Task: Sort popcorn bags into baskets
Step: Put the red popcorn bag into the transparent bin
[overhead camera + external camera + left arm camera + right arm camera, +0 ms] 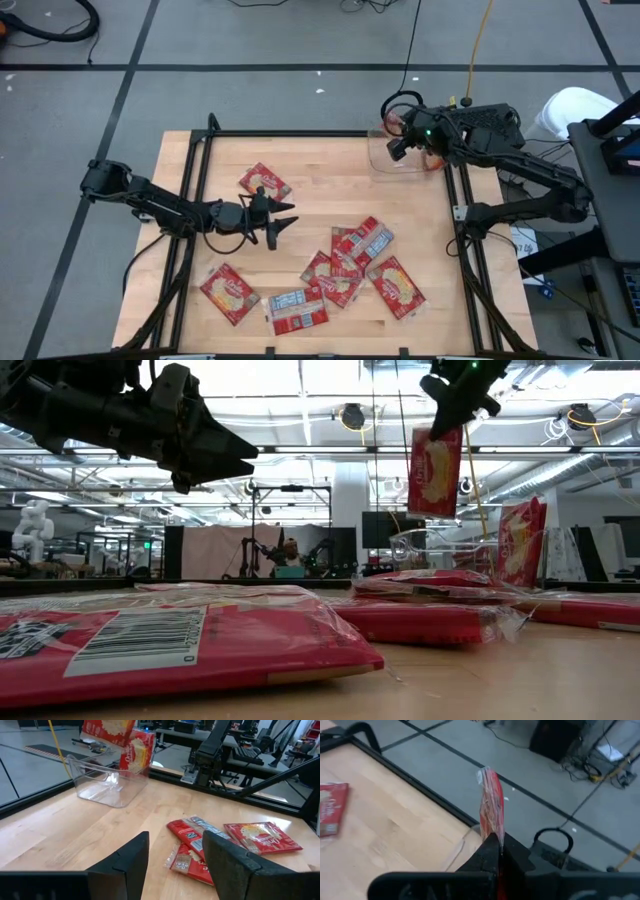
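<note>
We took the wooden table (pixel 320 170) as our landmark and read across it from the left side. Our left gripper (pixel 278 222) hovered over the table's left-centre, its two dark fingers (pixel 131 861) spread apart with nothing between them. Just behind it, toward the table's far edge, one popcorn bag (pixel 264 183) lay flat by itself. Along the near edge sat another packet (pixel 229 292), and beside that one a bag showing its barcode label (pixel 299 310). Right of centre on the table, a loose pile of overlapping red bags (pixel 350 260) spread out, with one more bag (pixel 396 286) at its near-right end.

At the table's far right corner stood the clear bin (pixel 392 157), and one packet (pixel 520 542) leaned upright inside it. Our right gripper (pixel 400 143) hung above that corner, over the bin, its fingers pressed together on the top edge of a red popcorn packet (pixel 434 472) that dangled from them, above the bin's rim.
</note>
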Action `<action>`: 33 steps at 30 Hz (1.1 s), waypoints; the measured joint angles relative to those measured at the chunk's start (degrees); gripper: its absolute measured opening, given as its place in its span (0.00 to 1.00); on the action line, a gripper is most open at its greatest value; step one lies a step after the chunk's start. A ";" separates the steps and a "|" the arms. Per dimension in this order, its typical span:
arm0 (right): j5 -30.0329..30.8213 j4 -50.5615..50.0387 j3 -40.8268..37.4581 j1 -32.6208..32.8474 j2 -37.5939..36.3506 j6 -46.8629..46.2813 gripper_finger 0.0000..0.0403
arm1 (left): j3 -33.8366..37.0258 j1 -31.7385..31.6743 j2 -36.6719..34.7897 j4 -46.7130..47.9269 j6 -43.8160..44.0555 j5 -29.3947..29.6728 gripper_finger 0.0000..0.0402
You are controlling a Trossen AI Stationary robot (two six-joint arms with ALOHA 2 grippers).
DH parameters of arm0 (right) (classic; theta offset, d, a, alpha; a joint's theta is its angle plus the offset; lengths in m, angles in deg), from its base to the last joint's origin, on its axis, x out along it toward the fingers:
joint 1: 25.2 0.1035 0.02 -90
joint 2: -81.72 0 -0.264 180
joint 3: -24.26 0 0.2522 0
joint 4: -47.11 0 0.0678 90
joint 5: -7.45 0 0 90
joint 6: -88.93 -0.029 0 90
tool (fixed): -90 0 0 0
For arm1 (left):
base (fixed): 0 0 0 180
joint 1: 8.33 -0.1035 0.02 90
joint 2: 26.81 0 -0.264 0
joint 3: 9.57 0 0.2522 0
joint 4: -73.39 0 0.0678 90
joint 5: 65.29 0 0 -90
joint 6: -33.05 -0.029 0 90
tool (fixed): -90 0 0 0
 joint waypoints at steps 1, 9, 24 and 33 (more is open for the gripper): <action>0.11 -0.08 -0.57 -0.27 -0.03 -0.76 0.00 | 0.02 0.00 0.00 0.00 -0.02 0.00 0.47; 4.76 0.90 -7.57 -1.09 -0.04 -6.35 0.00 | 0.02 0.02 0.00 0.00 0.33 -0.02 0.46; 10.66 1.44 -12.82 -1.90 -0.59 -11.09 0.00 | 0.03 0.01 0.00 0.02 0.07 -0.04 0.46; 10.75 1.11 -17.50 -2.19 -3.44 -14.93 0.00 | 0.04 0.09 0.00 0.06 0.33 -0.07 0.46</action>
